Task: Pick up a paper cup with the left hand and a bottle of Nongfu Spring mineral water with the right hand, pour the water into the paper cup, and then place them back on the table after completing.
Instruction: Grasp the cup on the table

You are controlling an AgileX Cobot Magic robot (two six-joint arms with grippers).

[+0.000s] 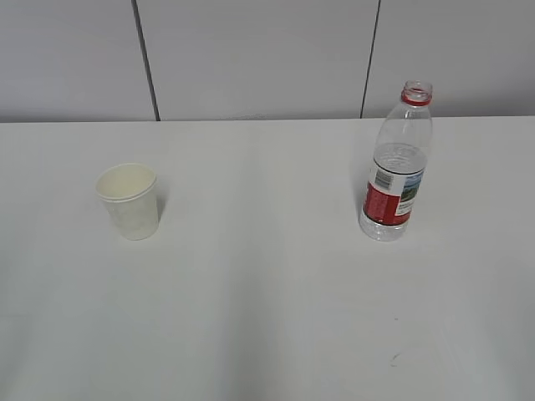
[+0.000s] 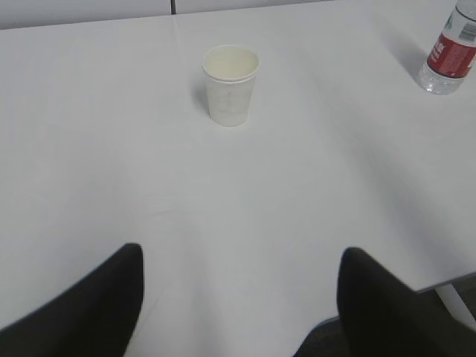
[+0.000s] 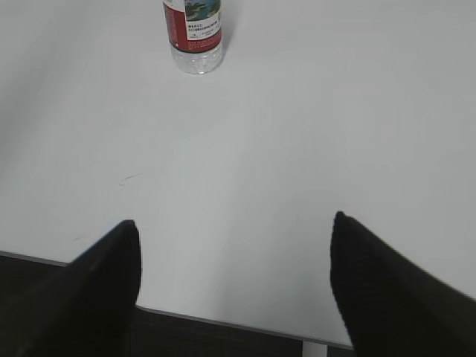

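Note:
A white paper cup (image 1: 128, 200) stands upright on the white table (image 1: 267, 301) at the left; it also shows in the left wrist view (image 2: 230, 84). A clear bottle (image 1: 395, 165) with a red label and red neck ring, cap off, stands at the right; water fills its lower part. Its base shows in the right wrist view (image 3: 195, 33) and in the left wrist view (image 2: 450, 53). My left gripper (image 2: 242, 256) is open and empty, well short of the cup. My right gripper (image 3: 234, 227) is open and empty over the table's front edge, well short of the bottle. Neither arm shows in the exterior view.
A grey panelled wall (image 1: 251, 58) stands behind the table. The table's front edge (image 3: 223, 321) runs under my right gripper. A small dark scuff (image 1: 393, 359) marks the tabletop at the front right.

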